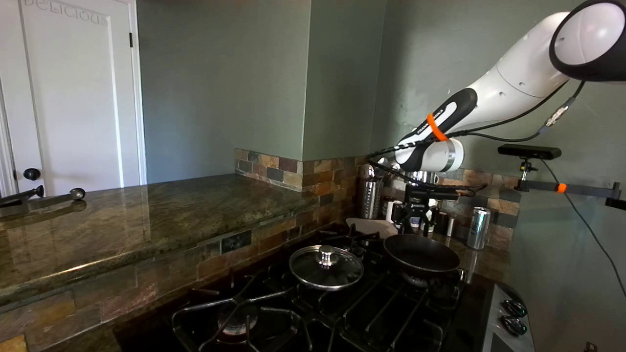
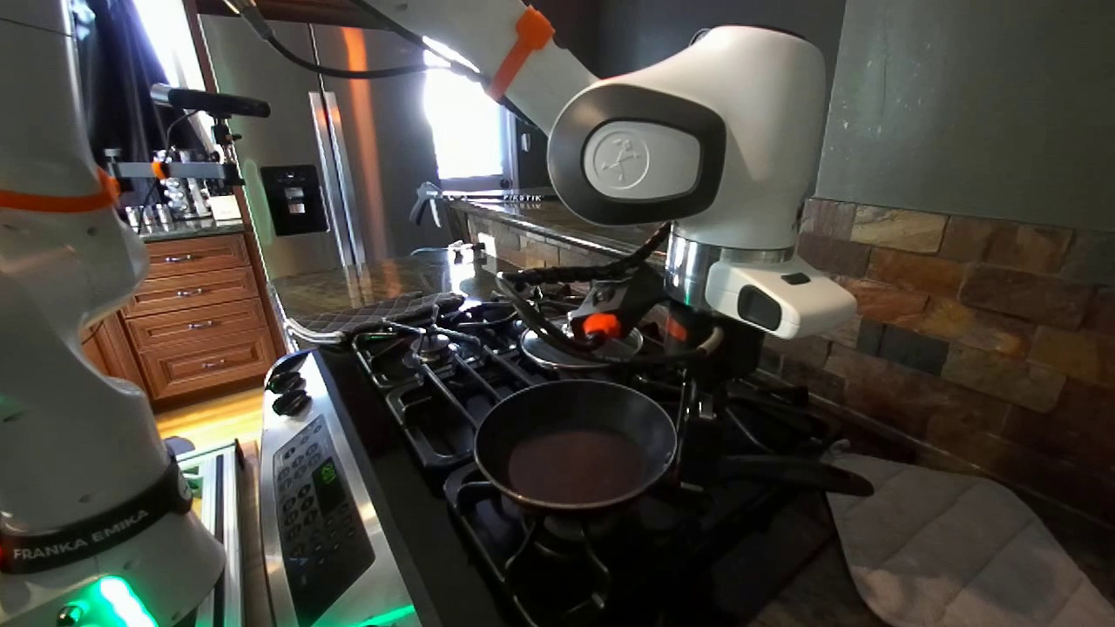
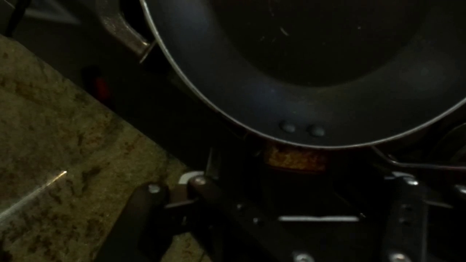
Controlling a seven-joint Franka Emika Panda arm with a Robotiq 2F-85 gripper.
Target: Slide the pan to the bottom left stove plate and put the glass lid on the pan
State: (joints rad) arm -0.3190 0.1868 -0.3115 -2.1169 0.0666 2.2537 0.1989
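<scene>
Gripper [image 3: 300,170]: fingers apart, apparently astride the handle [image 2: 801,475].
Handle: an off-centre grip might twist it.
Pan [image 2: 575,457]: may snag mid-slide across the grate bars [image 1: 365,294] it rests on; round, shallow, matte black.
Glass lid [image 1: 326,274]: a skewed slide could knock it; clear, metal-rimmed, lying apart from the pan.
</scene>
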